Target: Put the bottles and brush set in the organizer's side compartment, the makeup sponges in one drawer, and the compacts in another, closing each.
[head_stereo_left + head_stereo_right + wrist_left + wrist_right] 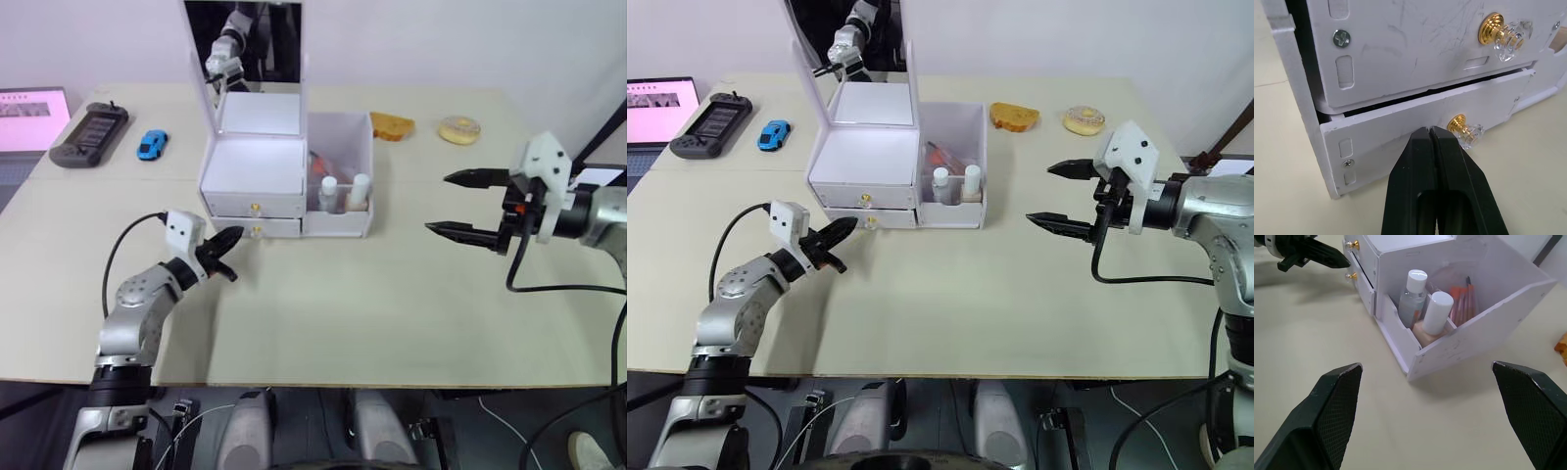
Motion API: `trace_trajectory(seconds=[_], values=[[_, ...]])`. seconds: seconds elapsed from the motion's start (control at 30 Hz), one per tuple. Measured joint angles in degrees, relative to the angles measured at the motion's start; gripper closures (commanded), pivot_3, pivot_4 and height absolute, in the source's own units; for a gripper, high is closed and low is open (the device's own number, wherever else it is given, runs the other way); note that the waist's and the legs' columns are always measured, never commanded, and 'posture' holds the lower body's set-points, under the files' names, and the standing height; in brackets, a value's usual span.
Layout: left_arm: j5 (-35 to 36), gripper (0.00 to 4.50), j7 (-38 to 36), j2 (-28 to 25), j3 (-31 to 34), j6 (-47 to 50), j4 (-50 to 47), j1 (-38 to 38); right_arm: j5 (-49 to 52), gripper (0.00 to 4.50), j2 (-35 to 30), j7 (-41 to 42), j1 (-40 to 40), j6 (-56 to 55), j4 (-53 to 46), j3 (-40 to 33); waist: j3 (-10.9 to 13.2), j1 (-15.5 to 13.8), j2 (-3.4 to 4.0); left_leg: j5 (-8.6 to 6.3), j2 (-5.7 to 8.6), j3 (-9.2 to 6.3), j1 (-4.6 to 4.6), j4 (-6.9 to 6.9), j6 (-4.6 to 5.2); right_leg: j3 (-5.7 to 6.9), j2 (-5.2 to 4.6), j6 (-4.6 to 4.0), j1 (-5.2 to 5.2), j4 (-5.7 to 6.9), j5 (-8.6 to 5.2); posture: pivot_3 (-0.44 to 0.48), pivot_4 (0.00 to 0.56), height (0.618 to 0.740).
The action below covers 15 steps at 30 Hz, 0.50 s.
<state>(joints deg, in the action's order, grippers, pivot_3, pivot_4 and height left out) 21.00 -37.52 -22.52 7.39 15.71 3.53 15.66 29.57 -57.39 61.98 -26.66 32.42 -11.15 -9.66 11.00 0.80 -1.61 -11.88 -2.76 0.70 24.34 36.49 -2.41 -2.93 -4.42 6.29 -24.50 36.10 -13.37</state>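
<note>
I have the left gripper [228, 238] with its jaws clenched together on nothing, the tips just in front of the lower drawer [1425, 132] of the organizer [253, 166], a little to the side of its gold knob [1459, 125]. In the left wrist view that drawer stands slightly proud of the box, with a dark gap showing above it, while the upper drawer [1415, 44] sits closer to flush. I read this as the closing of the last drawer: no sponges or compacts lie on the surface [392, 304], so I take them to be inside the drawers (I cannot see into either one).

The side compartment [343, 176] is at the organizer's 3 o'clock end. The two bottles [1422, 303] stand upright in its front pocket, touching or nearly so, and the pink-handled brush set [1464, 301] leans behind them. That part looks done.

My right gripper [468, 206] hangs above the surface well out at 3 o'clock from the organizer, jaws spread wide and released, holding nothing.

Next I would press the clenched left tips straight onto the drawer face toward 12 o'clock until the gap shuts, keeping off the knob so the tips do not skid. The box is light, and a hard shove could slide the whole organizer back.

Beyond it sit a handheld console [90, 133] and a blue toy car [152, 145] at 10 o'clock, and toast [391, 125] and a doughnut [458, 129] at 1 o'clock.
</note>
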Motion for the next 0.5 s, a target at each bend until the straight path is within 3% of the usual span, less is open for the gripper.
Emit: trace_trajectory(seconds=[0.5], values=[[1.1,4.44,1.5,0.3,0.3,4.2,-0.2,2.4,0.0,0.0,0.1,-0.5,-0.6,1.1,0.1,0.5,0.0,-0.2,-0.01,0.0,0.0,-0.03,0.11,0.25,0.0,0.0,0.0,-0.03,0.05,0.0,0.02,0.0,0.15,0.738]])
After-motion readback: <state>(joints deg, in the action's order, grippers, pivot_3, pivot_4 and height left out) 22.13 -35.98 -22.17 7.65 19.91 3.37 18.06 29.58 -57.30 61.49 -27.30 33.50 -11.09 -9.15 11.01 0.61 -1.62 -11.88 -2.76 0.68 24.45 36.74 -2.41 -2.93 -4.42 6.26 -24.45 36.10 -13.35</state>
